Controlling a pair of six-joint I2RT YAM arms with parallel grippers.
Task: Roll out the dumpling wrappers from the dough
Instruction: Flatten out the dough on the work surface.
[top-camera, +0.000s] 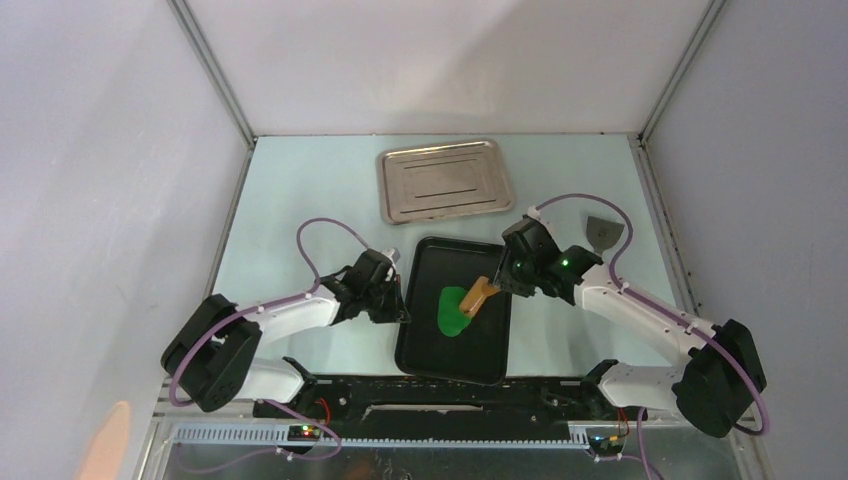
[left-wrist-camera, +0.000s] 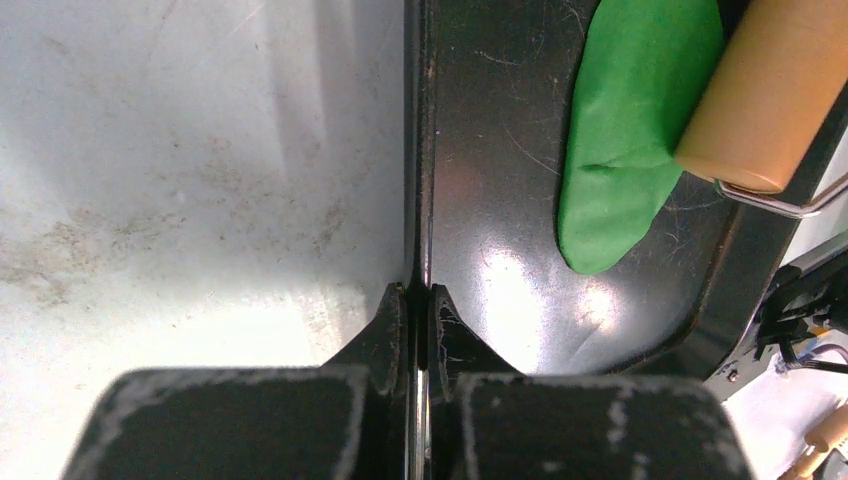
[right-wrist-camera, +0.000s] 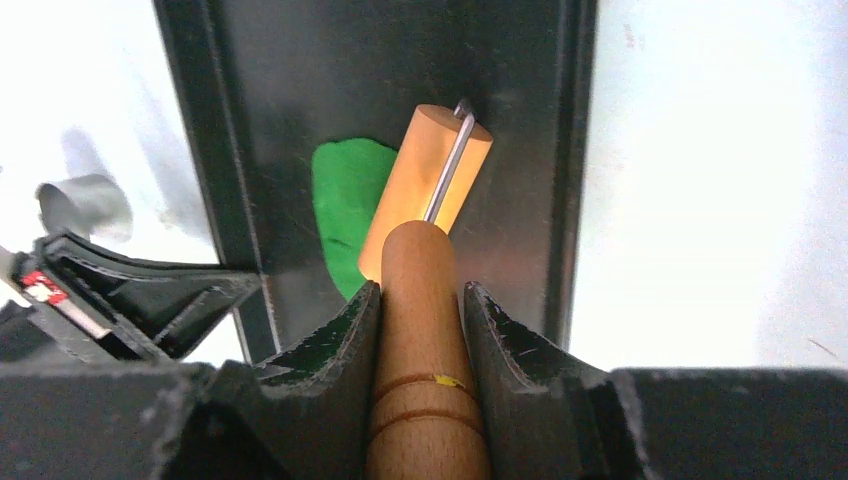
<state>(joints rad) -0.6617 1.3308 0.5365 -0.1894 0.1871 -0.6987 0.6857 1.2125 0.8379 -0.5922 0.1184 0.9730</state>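
On the worktop (top-camera: 300, 190) we see a black tray (top-camera: 430, 350) in the middle. The left arm (top-camera: 290, 312) has its jaws clamped on the tray's left rim. The right arm (top-camera: 640, 310) has its jaws clamped on the handle of a wooden roller (right-wrist-camera: 430, 170). The roller head lies on the flat green dough (top-camera: 453, 312), inside the tray.

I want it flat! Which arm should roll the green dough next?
Right, probably: the right pincer holds the wooden roller, head on the dough. The left pincer grips the rim of the black tray.
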